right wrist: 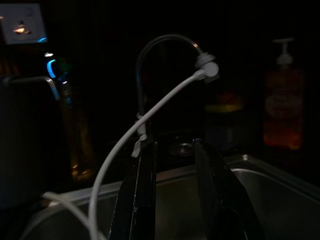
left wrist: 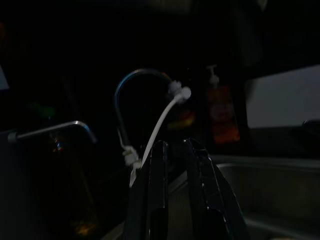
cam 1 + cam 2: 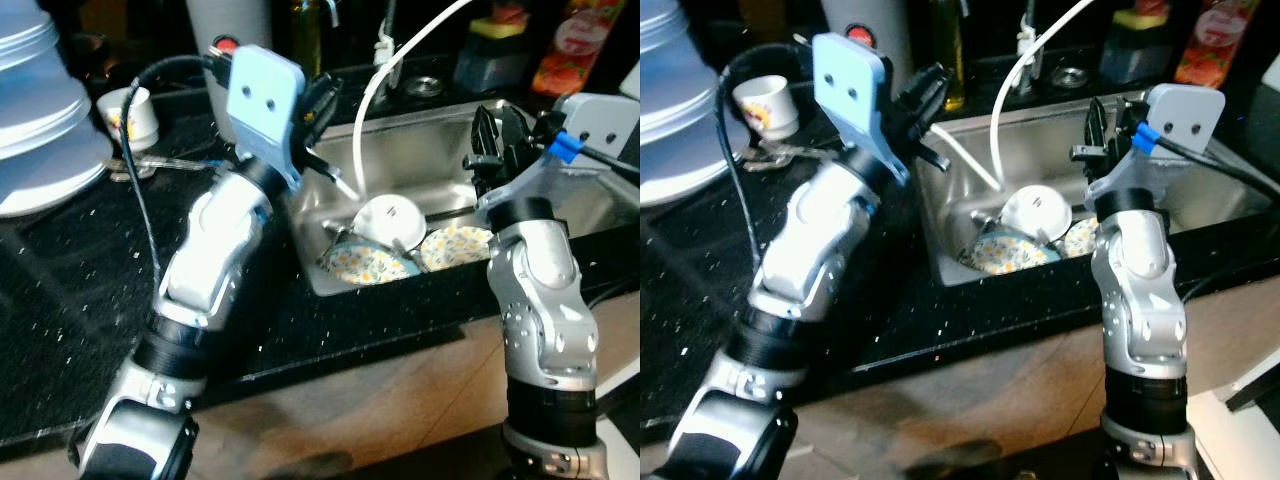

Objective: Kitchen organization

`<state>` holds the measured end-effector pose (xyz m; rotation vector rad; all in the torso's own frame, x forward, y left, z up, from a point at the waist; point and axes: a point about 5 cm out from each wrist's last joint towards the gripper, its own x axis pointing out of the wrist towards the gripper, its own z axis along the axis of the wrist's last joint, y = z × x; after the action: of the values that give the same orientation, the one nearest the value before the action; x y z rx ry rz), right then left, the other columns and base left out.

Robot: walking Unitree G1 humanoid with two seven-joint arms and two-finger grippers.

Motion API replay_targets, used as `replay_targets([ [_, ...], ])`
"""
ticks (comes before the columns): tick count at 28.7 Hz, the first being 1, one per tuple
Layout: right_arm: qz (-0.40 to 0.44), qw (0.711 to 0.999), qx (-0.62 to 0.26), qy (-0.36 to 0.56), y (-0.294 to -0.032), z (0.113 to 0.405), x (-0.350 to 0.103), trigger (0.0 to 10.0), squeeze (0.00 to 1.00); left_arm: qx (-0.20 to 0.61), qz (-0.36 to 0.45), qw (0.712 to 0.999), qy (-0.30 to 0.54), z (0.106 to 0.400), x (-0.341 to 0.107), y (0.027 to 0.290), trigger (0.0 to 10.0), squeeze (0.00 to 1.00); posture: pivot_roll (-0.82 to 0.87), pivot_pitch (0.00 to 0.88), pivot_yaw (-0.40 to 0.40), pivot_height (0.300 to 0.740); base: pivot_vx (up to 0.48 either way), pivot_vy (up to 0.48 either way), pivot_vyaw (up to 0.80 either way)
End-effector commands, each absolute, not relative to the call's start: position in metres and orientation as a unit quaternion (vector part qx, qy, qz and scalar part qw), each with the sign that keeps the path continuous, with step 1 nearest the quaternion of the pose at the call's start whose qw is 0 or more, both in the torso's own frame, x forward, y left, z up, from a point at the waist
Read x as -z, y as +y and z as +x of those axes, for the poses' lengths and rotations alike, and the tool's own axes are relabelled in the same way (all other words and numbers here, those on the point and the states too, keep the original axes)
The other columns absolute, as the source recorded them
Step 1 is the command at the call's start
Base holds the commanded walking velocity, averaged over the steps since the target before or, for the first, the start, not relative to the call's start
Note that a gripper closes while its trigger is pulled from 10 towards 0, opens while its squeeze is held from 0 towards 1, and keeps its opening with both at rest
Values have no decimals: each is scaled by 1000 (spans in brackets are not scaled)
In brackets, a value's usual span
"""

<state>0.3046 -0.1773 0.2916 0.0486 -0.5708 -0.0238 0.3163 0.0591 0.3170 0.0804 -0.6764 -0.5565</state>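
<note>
A steel sink [image 3: 520,205] is set in the black speckled counter [image 3: 80,300]. In it lie an upturned white bowl [image 3: 390,220] and two floral plates [image 3: 368,266] [image 3: 455,245]. A white hose [image 3: 375,85] runs from the curved faucet [image 1: 160,42] down into the basin. My left gripper [image 3: 322,103] hovers over the sink's left rim, fingers nearly together and holding nothing. Above the sink's right half my right gripper [image 3: 497,135] stands open and empty, pointing toward the faucet.
A patterned white cup [image 3: 135,112] and some utensils [image 3: 165,163] rest on the counter at the back left, beside a large pale container [image 3: 40,110]. Behind the sink stand an oil bottle [image 3: 305,35], a sponge holder [image 3: 495,40] and an orange soap bottle [image 3: 570,45].
</note>
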Motion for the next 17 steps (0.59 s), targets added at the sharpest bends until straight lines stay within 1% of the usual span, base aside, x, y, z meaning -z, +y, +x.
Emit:
replay_targets([
  [1, 27, 960, 7, -280, -173, 306, -288, 10000, 0, 268, 36, 906, -325, 313, -316, 57, 10000, 0, -20, 0, 44, 740, 0, 0, 0],
  [7, 28, 959, 7, -283, -172, 308, -289, 10000, 0, 265, 37, 908, -322, 310, -314, 47, 10000, 0, -20, 0, 41, 740, 0, 0, 0],
  [10, 32, 958, 10, -286, -170, 309, -289, 10000, 0, 257, 22, 921, -293, 315, -302, 48, 10000, 0, -46, 0, 56, 740, 0, 0, 0],
  [11, 31, 958, 12, -286, -172, 308, -288, 10000, 0, 253, 17, 922, -291, 315, -302, 48, 10000, 0, -37, 0, 43, 740, 0, 0, 0],
  [17, 50, 959, 31, -277, -179, 308, -284, 10000, 0, 220, -11, 933, -283, 320, -301, 52, 10000, 0, -28, 0, 26, 740, 0, 0, 0],
])
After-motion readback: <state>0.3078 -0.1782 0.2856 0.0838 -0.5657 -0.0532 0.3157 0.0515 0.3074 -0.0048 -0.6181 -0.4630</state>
